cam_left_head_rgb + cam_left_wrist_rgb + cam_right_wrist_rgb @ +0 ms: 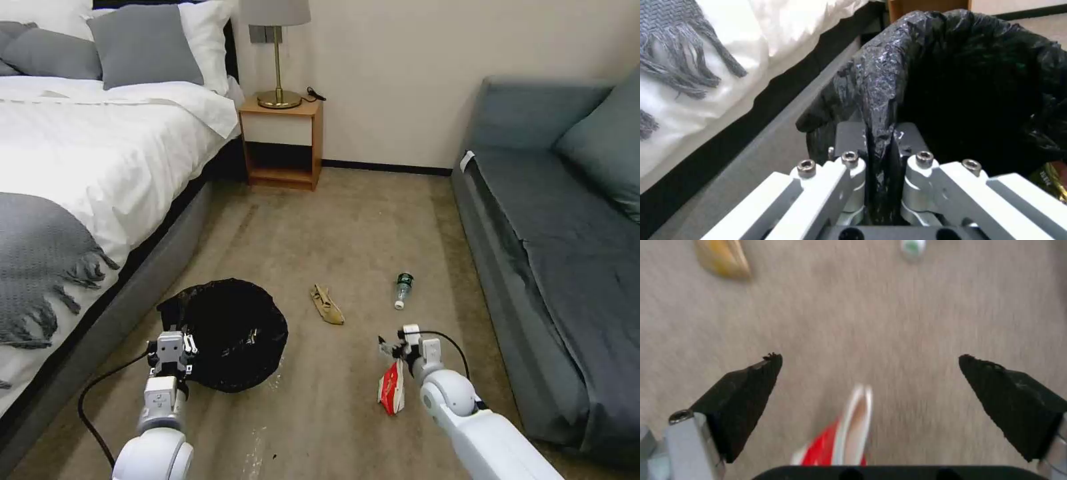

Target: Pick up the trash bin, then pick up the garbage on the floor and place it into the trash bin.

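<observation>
The trash bin (230,340), lined with a crinkled black bag, is beside the bed. My left gripper (177,341) is shut on its near rim, and the bag folds between the fingers (880,140). My right gripper (395,345) is open, low over the carpet. A red-and-white packet (392,390) lies just behind its fingertips, between the open fingers (842,436). A tan crumpled scrap (327,305) (723,260) lies farther ahead. To its right is a small clear bottle (403,290) (912,246) with a green label. Something gold (1051,180) glints inside the bin.
The bed (80,173) and its grey frame run along the left, close to the bin. A grey sofa (553,253) lines the right. A wooden nightstand (281,143) with a lamp stands at the far wall. Open carpet (347,227) lies between.
</observation>
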You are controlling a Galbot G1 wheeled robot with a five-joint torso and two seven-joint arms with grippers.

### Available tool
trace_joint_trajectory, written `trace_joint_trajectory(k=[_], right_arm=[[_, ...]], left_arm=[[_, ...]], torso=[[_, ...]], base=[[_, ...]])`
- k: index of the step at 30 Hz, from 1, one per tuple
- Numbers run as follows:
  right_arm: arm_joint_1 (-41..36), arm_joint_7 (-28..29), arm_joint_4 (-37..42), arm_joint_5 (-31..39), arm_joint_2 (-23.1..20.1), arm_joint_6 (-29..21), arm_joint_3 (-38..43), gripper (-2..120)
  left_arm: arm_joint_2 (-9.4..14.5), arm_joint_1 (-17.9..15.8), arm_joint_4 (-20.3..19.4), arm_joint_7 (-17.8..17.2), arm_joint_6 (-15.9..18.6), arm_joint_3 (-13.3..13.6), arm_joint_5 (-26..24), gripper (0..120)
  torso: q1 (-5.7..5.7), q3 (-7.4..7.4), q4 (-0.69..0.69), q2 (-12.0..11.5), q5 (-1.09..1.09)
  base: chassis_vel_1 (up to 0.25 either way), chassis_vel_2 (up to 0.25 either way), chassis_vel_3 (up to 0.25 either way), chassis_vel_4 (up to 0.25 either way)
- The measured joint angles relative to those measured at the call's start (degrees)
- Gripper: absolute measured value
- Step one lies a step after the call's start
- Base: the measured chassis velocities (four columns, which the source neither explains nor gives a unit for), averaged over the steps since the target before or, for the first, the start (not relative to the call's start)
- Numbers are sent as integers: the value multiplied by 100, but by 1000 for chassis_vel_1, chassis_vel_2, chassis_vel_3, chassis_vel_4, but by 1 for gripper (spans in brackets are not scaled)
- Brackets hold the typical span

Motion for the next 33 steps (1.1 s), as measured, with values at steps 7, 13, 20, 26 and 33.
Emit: trace_joint_trajectory(k=[7, 13, 20, 26, 33], right_arm=[[55, 186, -628, 154, 371, -184, -36, 100], [71, 143, -923, 136, 440, -174, -43, 100], [54, 14, -1193, 12, 512, -69, -9, 75], [56, -23, -1244, -41, 534, -60, 11, 55], [41, -75, -1346, -141, 562, 50, 52, 31]], left_arm=[[8, 15, -13, 2, 0, -10, -2, 6], [3, 15, 9, 2, -12, -25, -4, 6], [5, 0, 39, 8, -21, -29, -5, 6], [6, -14, 36, 12, -21, -12, -5, 6], [-7, 41, 33, 55, -24, -21, 10, 6]], torso=[[0, 0, 1, 0, 0], [0, 0, 1, 0, -1], [0, 0, 2, 0, 0], [-1, 0, 3, 0, 1], [0, -1, 4, 1, 1]], base=[[0, 0, 0, 0], [0, 0, 0, 0], [0, 0, 0, 0], [0, 0, 0, 0], [0, 0, 0, 0]])
